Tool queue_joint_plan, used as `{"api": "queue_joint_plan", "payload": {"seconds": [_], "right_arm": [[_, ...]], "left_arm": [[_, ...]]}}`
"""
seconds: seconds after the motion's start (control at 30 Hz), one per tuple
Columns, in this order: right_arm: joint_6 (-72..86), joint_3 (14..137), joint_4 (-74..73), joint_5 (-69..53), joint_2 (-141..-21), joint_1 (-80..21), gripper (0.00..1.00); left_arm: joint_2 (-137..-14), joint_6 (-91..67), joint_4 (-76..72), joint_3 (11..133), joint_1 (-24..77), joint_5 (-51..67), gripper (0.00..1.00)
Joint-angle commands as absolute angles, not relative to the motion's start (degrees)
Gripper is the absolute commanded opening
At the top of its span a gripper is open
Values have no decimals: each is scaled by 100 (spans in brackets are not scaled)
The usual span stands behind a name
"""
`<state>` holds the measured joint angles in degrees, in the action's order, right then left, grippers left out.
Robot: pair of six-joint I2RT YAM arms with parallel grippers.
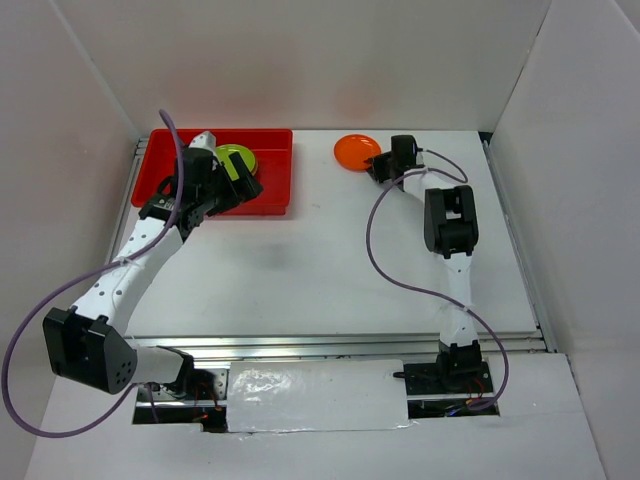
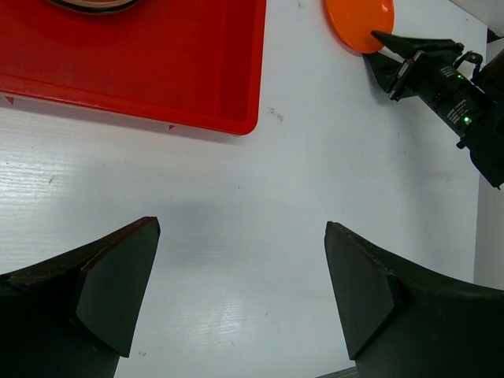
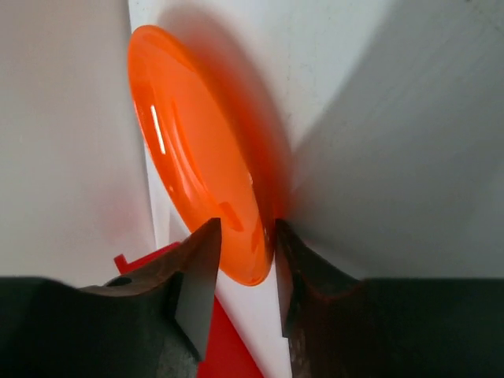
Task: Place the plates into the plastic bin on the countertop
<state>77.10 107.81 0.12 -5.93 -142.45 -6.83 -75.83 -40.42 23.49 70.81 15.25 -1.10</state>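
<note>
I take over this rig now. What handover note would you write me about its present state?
Left gripper: open, empty, at the red bin.
Right gripper: jaws pinch the rim of the orange plate, on the countertop right of the bin.
Done: a lime green plate is in the bin; the left arm hides the rest.
Left: carry the orange plate into the bin.

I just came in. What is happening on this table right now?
Two robot arms are putting plates into the red bin. The right claw pinches the rim of an orange plate at the far side of the white countertop, outside the bin. The left claw is open at the bin, holding nothing. A lime green plate already lies in the bin.
</note>
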Motion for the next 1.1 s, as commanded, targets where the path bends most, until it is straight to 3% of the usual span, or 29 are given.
{"api": "queue_joint_plan", "payload": {"seconds": [0.0, 0.07, 0.23, 0.33, 0.5, 0.67, 0.8, 0.93, 1.07], "right_arm": [[7796, 11039, -246, -176, -14370, -738, 31], [7840, 10890, -89, -176, -14309, -747, 0], [8024, 9761, 780, -246, -13844, -694, 0], [7631, 8914, 1283, -97, -12749, -782, 0], [6163, 7879, 651, 308, -11235, -1229, 0], [5459, 6244, 1344, -1096, -9801, -1309, 0], [5046, 6056, 1082, -2213, -9353, -1511, 0], [5193, 5705, 1493, -3197, -8975, -1722, 0], [5063, 5563, 1328, -3041, -8518, -1977, 0]], "left_arm": [[-7444, -3876, 2057, 7058, 1485, -53, 99], [-7462, -3876, 2013, 7031, 1442, 70, 99], [-7497, -3929, 1828, 6865, 1319, 149, 99], [-7550, -3946, 1592, 6724, 1239, 473, 99], [-7944, -3963, 565, 6653, 1020, 2554, 99], [-8218, -4657, -895, 6346, 923, 3840, 99], [-8253, -4702, -1239, 6267, 967, 4069, 99], [-8262, -4553, -1213, 6293, 1037, 4061, 99], [-8314, -4140, -406, 6424, 1099, 3631, 99]]}}
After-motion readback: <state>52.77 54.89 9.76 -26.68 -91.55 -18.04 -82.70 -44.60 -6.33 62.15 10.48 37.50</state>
